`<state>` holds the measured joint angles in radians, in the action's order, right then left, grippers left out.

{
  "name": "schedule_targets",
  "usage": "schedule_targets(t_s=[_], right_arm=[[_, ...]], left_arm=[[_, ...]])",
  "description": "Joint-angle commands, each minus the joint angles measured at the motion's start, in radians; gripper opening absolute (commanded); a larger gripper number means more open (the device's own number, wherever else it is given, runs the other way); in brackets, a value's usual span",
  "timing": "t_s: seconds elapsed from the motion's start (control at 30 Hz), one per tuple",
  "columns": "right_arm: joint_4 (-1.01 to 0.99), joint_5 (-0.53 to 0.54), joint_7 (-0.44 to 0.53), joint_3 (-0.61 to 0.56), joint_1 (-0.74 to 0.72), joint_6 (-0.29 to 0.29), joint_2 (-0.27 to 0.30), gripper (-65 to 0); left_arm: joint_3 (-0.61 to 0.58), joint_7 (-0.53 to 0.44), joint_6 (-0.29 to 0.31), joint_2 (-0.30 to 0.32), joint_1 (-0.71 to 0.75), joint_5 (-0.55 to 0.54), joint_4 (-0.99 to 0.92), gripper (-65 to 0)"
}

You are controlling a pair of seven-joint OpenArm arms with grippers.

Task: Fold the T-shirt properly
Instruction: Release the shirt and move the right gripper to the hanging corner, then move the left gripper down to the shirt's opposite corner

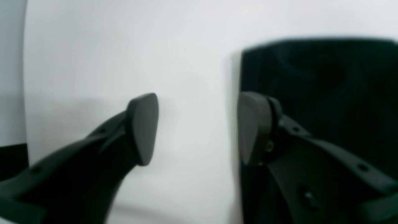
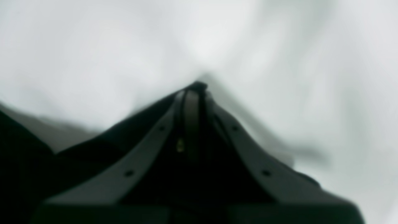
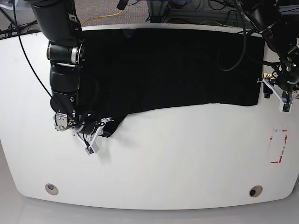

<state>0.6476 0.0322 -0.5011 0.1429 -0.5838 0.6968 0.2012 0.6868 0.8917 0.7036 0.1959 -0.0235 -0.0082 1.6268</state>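
One soft black T-shirt (image 3: 168,65), right hand (image 3: 103,129) pinching

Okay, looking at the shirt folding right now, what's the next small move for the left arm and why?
Probably shift the left gripper sideways onto the T-shirt corner and close. Its jaws stand open over bare table, right beside the cloth's edge, while the right gripper is already shut on its corner.
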Motion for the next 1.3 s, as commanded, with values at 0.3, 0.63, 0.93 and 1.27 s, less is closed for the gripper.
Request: schedule_targets(t_s=[0.3,0.63,0.93,1.27], right_arm=[[0.011,-0.001,-0.006,-0.001,-0.023,0.001,0.007,-65.0],[0.011,-0.001,-0.006,-0.001,-0.023,0.001,0.005,-65.0],[0.013,-0.001,-0.006,-0.001,-0.026,0.001,0.005,-65.0],[0.116,-0.001,-0.04,-0.001,-0.017,0.001,0.007,-65.0]], left_arm=[[-0.028,-0.009,-0.005,0.012,-0.117,-0.008,-0.129,-7.6],[-0.089,-0.01,-0.005,0.017,-0.16,-0.1,-0.273,-7.6],[-0.184,-0.013,-0.005,0.037,-0.16,-0.135,-0.369,-12.8],[-0.175,-0.056,-0.005,0.037,-0.177,-0.128,-0.395,-62.6]])
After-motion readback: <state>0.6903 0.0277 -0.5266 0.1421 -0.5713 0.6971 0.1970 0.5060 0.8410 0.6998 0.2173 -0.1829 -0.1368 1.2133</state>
